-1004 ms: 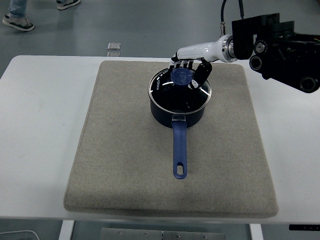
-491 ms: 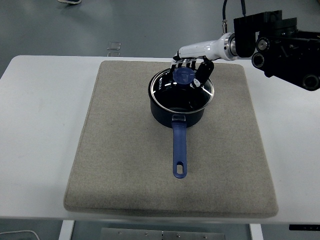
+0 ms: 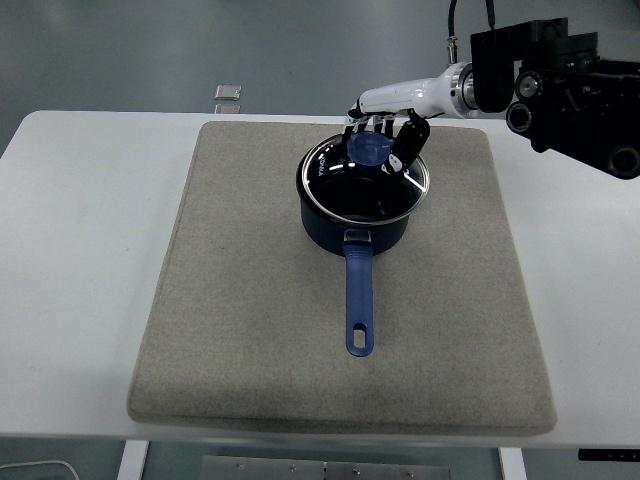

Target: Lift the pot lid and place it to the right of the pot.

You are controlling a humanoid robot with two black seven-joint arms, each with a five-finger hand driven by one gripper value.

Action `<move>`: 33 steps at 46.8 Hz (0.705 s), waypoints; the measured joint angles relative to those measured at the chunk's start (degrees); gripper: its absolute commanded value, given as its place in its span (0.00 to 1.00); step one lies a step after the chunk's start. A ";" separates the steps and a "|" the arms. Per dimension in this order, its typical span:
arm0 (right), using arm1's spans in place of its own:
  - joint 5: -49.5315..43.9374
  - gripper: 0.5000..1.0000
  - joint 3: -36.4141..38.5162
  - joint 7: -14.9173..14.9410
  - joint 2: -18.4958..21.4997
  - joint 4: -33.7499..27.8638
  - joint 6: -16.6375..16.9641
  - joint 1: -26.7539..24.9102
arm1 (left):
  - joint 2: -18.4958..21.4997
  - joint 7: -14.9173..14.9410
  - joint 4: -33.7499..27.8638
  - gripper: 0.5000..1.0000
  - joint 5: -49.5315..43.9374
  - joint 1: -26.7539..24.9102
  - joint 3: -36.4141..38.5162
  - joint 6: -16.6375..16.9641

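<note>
A dark blue pot (image 3: 352, 225) with a long blue handle (image 3: 359, 300) pointing toward me stands on the beige mat (image 3: 250, 300). Its glass lid (image 3: 372, 182) with a blue knob (image 3: 367, 149) is raised a little off the pot and shifted slightly right. My right hand (image 3: 385, 140) comes in from the upper right and its fingers are shut on the knob. The left arm is out of view.
The mat lies on a white table (image 3: 80, 250). Bare mat stretches to the right of the pot (image 3: 470, 230). A small flat object (image 3: 228, 92) lies on the floor beyond the table's far edge.
The right hand has risen slightly with the lid, and the lid has tilted and drifted a little to the right over the pot. A person's feet at the top left have gone.
</note>
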 measured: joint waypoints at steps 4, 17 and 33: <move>0.14 0.23 0.05 0.02 -0.16 -0.02 0.26 0.40 | 0.00 0.00 0.00 1.00 0.00 -0.02 0.00 -0.02; 0.50 0.07 0.44 0.04 -1.68 -0.63 1.32 1.17 | 0.00 0.00 0.00 1.00 0.00 -0.03 0.00 -0.02; 0.63 0.00 0.67 0.26 -3.85 -0.81 1.24 1.08 | 0.00 0.00 0.00 1.00 0.00 -0.05 0.00 -0.01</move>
